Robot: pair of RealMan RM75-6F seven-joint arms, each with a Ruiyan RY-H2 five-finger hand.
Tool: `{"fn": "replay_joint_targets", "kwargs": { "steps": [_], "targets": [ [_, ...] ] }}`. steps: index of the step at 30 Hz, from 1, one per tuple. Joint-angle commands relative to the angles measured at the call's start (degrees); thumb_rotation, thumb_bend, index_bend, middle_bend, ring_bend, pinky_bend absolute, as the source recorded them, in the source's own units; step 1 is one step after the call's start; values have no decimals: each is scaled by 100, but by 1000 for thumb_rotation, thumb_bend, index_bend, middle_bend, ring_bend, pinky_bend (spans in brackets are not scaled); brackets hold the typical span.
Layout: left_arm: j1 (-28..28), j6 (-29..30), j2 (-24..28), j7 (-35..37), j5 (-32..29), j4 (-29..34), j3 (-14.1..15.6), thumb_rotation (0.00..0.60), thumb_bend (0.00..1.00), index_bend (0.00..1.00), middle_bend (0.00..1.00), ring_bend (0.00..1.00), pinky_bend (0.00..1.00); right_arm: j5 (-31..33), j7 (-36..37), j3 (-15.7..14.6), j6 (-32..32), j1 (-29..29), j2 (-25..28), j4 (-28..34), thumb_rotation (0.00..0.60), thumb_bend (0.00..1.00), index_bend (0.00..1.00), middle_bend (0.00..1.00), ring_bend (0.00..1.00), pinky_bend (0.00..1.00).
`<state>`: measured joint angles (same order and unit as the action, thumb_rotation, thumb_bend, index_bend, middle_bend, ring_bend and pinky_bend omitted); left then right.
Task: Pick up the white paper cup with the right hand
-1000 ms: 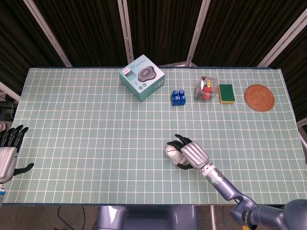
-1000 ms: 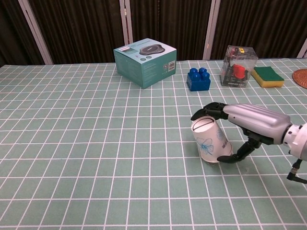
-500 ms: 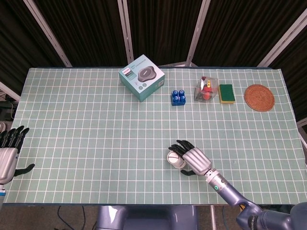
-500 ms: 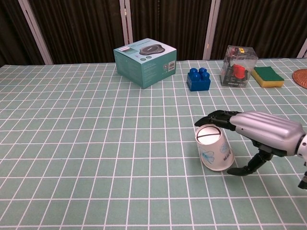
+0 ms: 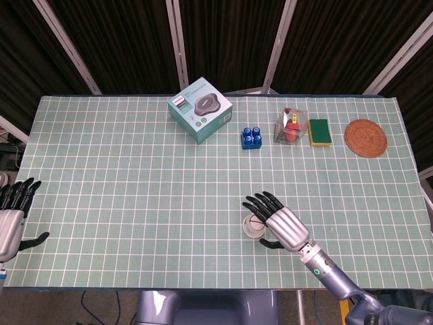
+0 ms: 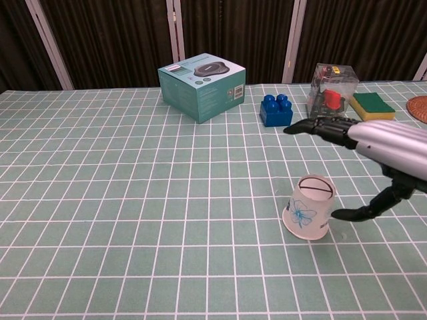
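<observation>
Right hand (image 5: pixel 284 225): ribbed silver back, black fingers (image 5: pixel 259 201), green-lit grey wrist. Left hand (image 5: pixel 9 220): same colours.

The table (image 5: pixel 122 176) is covered by a green cloth with a white grid. At the far side a teal box (image 5: pixel 199 109) lies, and to its right stand a blue toy brick (image 5: pixel 252 137), a clear case (image 5: pixel 291 126) with something red inside, perhaps a toy, a green and yellow sponge (image 5: pixel 318 132) and a round woven coaster (image 5: pixel 366 137). Near the front edge the white paper cup (image 6: pixel 309 207) stands upside down on the cloth.
</observation>
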<state>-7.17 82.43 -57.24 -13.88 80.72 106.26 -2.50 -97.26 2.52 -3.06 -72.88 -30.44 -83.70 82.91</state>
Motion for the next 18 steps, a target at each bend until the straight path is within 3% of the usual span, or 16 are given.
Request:
{"fn": "replay_joint_targets", "kwargs": {
  "steps": [1, 8, 12, 18],
  "targets": [
    [23, 39, 27, 47, 68, 27, 20, 600, 0, 0, 0, 0, 0, -60, -108, 51, -241, 127, 419, 429, 600, 108, 11, 18, 0, 23],
    [86, 195, 50, 82, 265, 42, 50, 600, 0, 0, 0, 0, 0, -185, -162, 72, -987, 525, 1256, 957, 600, 75, 4, 0, 0, 0],
    [128, 320, -5, -4, 354, 2, 47, 600, 0, 0, 0, 0, 0, -81, -232, 126, -1508, 895, 1601, 823, 600, 5, 0, 0, 0, 0],
    [170, 473, -123, -118, 459, -92, 26, 600, 0, 0, 0, 0, 0, 487, -514, 179, -1837, 1456, 1783, 637, 600, 0, 0, 0, 0, 0]
  ]
}}
